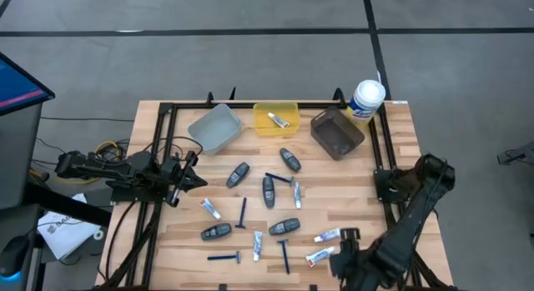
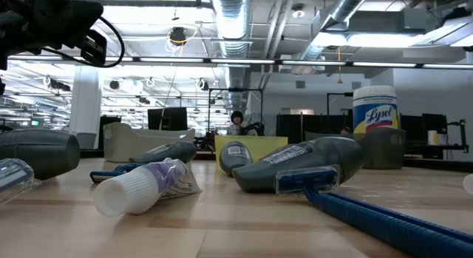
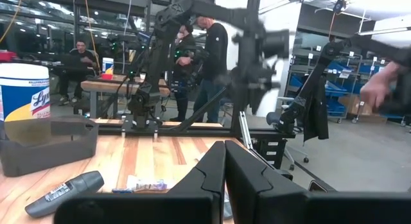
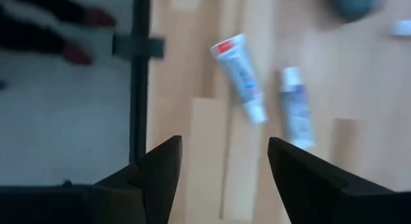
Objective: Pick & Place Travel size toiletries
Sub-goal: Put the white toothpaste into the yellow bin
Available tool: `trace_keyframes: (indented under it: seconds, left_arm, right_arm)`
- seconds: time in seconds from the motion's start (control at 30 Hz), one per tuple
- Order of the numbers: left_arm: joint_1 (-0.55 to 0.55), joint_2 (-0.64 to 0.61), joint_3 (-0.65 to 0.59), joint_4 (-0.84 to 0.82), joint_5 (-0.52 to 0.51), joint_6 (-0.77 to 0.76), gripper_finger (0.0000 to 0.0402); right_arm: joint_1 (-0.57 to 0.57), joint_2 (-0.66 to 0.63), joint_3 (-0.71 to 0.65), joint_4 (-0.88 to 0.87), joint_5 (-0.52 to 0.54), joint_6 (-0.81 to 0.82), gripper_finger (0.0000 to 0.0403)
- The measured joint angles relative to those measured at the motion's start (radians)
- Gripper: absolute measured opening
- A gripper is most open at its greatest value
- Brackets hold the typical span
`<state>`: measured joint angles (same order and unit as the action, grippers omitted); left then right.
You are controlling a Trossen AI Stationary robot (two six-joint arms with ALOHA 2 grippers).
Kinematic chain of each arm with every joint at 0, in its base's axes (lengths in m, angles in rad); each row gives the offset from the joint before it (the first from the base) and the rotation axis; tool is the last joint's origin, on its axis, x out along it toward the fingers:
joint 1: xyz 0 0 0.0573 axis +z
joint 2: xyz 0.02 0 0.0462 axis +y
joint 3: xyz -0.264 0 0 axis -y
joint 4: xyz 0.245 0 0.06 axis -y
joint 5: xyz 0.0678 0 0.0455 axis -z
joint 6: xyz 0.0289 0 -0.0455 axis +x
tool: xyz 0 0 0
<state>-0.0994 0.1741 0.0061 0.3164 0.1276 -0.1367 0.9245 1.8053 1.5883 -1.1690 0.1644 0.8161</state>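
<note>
The travel size toiletries lie scattered flat on the wooden table (image 1: 392,149): dark grey pods (image 1: 268,191), blue razors (image 1: 243,214) and white mini tubes (image 1: 210,208). One tube (image 1: 278,120) lies in the yellow bin (image 1: 290,107). My right gripper (image 1: 340,248) hangs open above the near right corner, pointing down. Two tubes, a red-ended one (image 4: 239,76) and another (image 4: 297,107), lie just beyond its fingertips (image 4: 225,166), and nothing is between its fingers. My left gripper (image 1: 200,183) waits at the table's left side, shut and empty (image 3: 225,166).
A grey bin (image 1: 215,128), the yellow bin and a brown bin (image 1: 337,132) stand along the far edge, with a wipes canister (image 1: 365,99) at the far right corner. A black frame rail (image 4: 138,89) borders the table beside my right gripper. People show in the room beyond.
</note>
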Motion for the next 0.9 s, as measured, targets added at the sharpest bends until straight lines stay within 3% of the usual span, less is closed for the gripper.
trace_keyframes:
  seconds: [0.2,0.37,0.63,0.9]
  left_arm:
    - [0.000,0.000,0.000,0.000,0.000,0.000,0.0001]
    - [0.000,0.000,0.000,0.000,0.000,0.000,0.0001]
    - [0.000,0.000,0.000,0.000,0.000,0.000,0.0001]
    - [0.000,0.000,0.000,0.000,0.000,0.000,0.0001]
  right_arm:
    - [-0.022,0.000,-0.266,0.327,-0.071,-0.137,0.0223]
    - [-0.073,0.000,-0.399,0.386,-0.059,-0.215,0.0223]
    - [-0.139,0.000,-0.486,0.491,-0.063,-0.369,0.0223]
    - [-0.140,0.000,-0.550,0.579,-0.086,-0.381,0.0223]
